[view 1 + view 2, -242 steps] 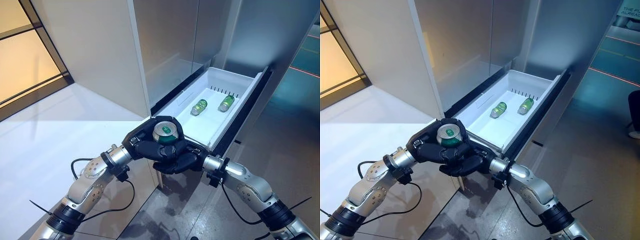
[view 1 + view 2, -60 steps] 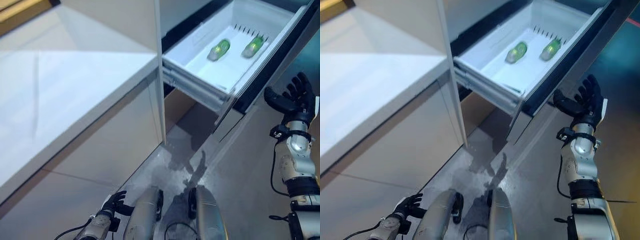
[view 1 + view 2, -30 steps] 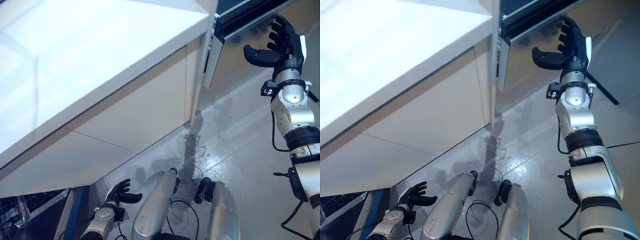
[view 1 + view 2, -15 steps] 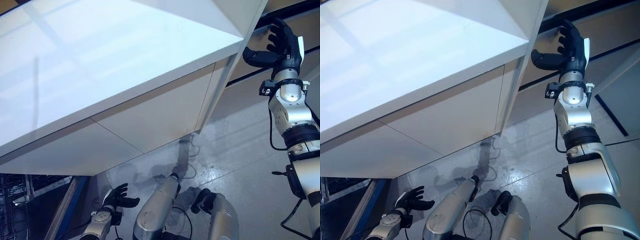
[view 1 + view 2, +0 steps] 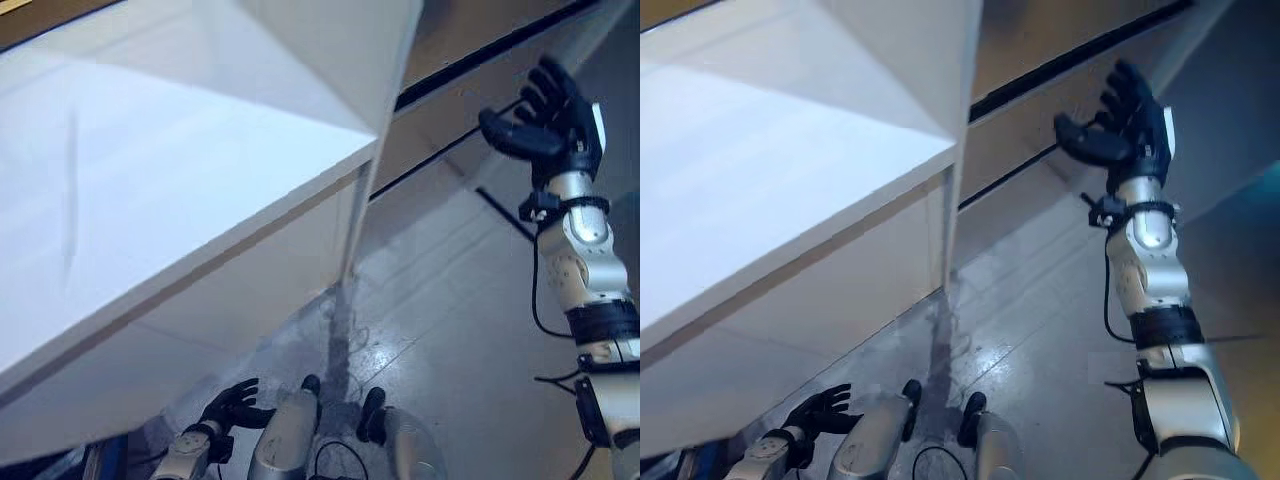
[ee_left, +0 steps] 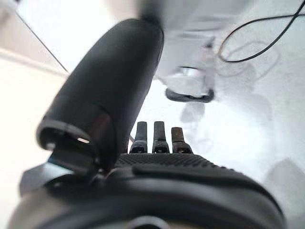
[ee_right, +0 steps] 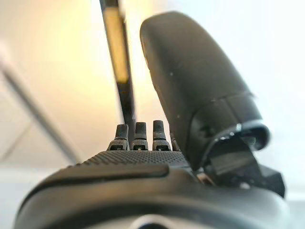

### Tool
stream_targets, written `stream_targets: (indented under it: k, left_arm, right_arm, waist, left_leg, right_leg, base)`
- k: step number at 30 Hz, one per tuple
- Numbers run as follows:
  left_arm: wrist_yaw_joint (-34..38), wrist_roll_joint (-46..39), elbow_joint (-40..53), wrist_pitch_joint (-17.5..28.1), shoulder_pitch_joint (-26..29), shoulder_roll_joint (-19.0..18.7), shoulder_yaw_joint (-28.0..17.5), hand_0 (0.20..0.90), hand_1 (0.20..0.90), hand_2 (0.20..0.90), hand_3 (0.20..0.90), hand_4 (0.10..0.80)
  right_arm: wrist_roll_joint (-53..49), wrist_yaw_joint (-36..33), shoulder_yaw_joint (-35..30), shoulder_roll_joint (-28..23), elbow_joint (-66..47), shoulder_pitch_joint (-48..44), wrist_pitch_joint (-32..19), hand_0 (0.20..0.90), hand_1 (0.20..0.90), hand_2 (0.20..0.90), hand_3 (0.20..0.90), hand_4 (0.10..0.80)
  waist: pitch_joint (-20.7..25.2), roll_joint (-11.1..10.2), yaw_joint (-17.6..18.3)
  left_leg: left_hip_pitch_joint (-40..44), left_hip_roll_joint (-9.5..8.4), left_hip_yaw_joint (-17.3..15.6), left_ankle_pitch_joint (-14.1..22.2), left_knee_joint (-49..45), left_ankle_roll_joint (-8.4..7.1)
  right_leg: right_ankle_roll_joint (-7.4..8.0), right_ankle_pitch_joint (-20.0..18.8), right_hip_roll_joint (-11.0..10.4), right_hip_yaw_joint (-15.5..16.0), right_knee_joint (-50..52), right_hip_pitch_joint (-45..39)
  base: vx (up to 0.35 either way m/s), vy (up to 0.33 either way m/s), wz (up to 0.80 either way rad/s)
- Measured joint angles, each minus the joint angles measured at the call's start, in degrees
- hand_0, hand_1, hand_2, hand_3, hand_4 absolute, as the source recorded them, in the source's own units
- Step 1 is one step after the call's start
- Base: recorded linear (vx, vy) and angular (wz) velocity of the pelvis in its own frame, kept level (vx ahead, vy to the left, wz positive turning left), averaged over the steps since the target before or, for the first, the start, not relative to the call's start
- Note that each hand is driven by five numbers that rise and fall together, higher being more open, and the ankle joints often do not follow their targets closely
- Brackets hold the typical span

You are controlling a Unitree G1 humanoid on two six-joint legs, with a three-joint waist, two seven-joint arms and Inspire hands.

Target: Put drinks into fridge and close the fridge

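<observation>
The fridge's lower front (image 5: 445,120) is a flat grey panel between dark seams, and its drawer sits flush with it. My right hand (image 5: 550,125) is raised in front of that panel, open with its fingers spread, and holds nothing. In the right wrist view its straight fingers (image 7: 138,136) point at a dark seam (image 7: 114,62) of the fridge front. My left hand (image 5: 232,405) hangs low beside my leg, open and empty; its fingers (image 6: 155,138) point at the floor.
A white counter (image 5: 150,200) fills the left, and its corner (image 5: 365,160) juts out next to the fridge front. Grey glossy floor (image 5: 450,330) lies below my right arm.
The drawer that stood open two seconds ago now lies flush in the fridge front. The camera has swung round since. My right hand stays raised and open by the front.
</observation>
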State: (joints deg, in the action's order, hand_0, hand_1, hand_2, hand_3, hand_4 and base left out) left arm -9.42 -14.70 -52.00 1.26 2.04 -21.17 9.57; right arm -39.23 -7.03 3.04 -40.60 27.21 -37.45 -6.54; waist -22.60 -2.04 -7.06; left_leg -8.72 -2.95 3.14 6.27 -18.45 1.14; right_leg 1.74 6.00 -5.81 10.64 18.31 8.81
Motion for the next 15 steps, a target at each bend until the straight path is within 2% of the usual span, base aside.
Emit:
stream_targets:
  k: [4,6,10,15]
  left_arm:
    - [-0.8,0.0,-0.2,-0.1,-0.4,0.4,-1.2,0.9,0.9,0.9,0.9,0.8]
    - [-0.8,0.0,-1.1,-0.3,-1.0,0.5,-1.6,0.9,0.9,0.9,0.9,0.8]
    - [-0.8,0.0,-1.9,-0.4,-2.5,1.4,-2.2,0.9,0.9,0.9,0.9,0.8]
    - [-1.2,0.0,-4.4,-0.4,-2.6,3.7,-3.3,0.9,0.9,0.9,0.9,0.8]
  right_arm:
    - [0.1,2.3,-4.2,0.4,0.0,11.1,1.2,0.9,0.9,0.9,0.9,0.8]
    - [0.5,2.5,-4.4,1.5,0.1,17.1,2.1,0.9,0.9,0.9,0.9,0.8]
    - [2.5,3.7,-5.2,7.2,2.2,27.8,2.3,0.9,0.9,0.9,0.9,0.8]
    - [6.8,7.0,-3.9,14.4,13.3,35.6,3.6,0.9,0.9,0.9,0.9,0.8]
  waist:
    - [4.6,0.3,1.7]
    - [7.4,0.7,4.0]
    - [11.1,1.4,6.3]
    - [13.3,1.8,7.8]
  left_leg:
    - [4.7,0.07,-2.1,-2.0,7.4,0.89]
    - [6.7,0.11,-2.8,-2.3,10.0,1.18]
    - [10.3,0.57,-4.3,-2.6,13.9,1.24]
    - [13.0,1.02,-4.4,-3.3,17.1,0.93]
  right_leg:
    - [1.01,-2.8,0.5,-1.7,-7.3,-3.7]
    - [1.39,-3.6,0.7,-2.2,-10.1,-5.4]
    - [1.65,-4.6,1.5,-3.3,-14.3,-8.4]
    - [1.51,-5.0,2.1,-3.4,-16.7,-10.7]
  base:
    - [0.016,-0.029,-0.29]
    - [0.003,0.004,-0.26]
    - [-0.033,0.023,-0.21]
    - [-0.019,0.011,-0.03]
